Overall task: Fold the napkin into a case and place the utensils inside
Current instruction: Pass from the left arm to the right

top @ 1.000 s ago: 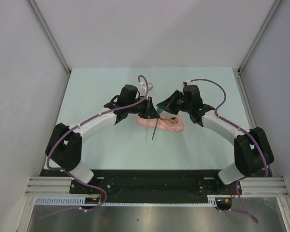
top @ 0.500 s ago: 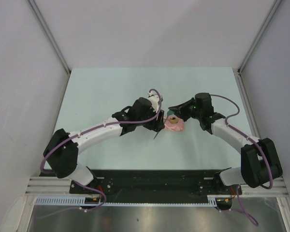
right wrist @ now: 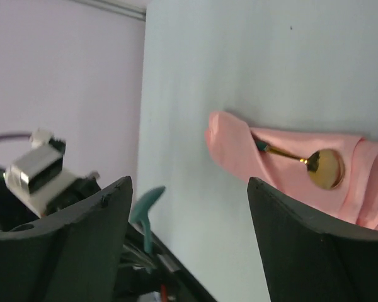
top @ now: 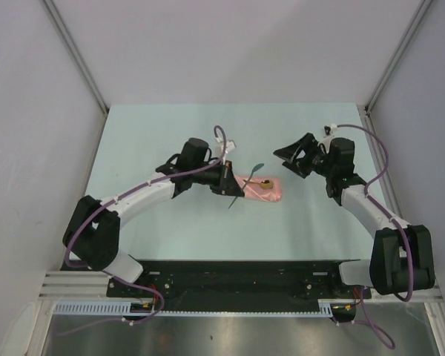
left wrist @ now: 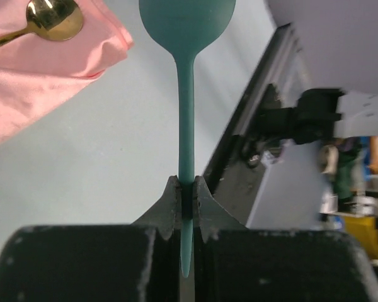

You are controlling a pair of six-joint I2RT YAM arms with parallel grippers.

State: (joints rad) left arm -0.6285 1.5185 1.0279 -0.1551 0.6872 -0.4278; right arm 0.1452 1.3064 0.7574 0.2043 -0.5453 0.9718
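The left claw (left wrist: 186, 189) is gripping the teal spoon (left wrist: 186, 113) low on its handle. The pointed handle tip is protruding behind the closed fingers, and the bowl is projecting forward, away from the claw.

The right claw (right wrist: 189, 182) is standing released, with its jaws wide apart and nothing between them. In the top view it is hovering well apart from the cloth, on the right side of the counter (top: 148, 148).

The napkin (top: 261, 190), already folded into a narrow pouch, is lying near the middle of the counter. Its long axis is running left to right in the top view. It is sitting just beside the left claw, on that claw's right. The gold spoon (right wrist: 324, 167) is resting on the pouch. Its bowl is showing and its handle is disappearing under a fold.

The critical relation is alignment:
- The teal spoon is slanting across the top view. Its bowl is pointing far-right, near the middle of the pouch's far edge, and its handle tip is pointing near-left.
- The spoon axis is therefore crossing the pouch axis instead of lying along it.

The left arm is the nearer one and is carrying the spoon. Judging from this, it is the arm to swing the spoon parallel to the gold spoon before lowering it.
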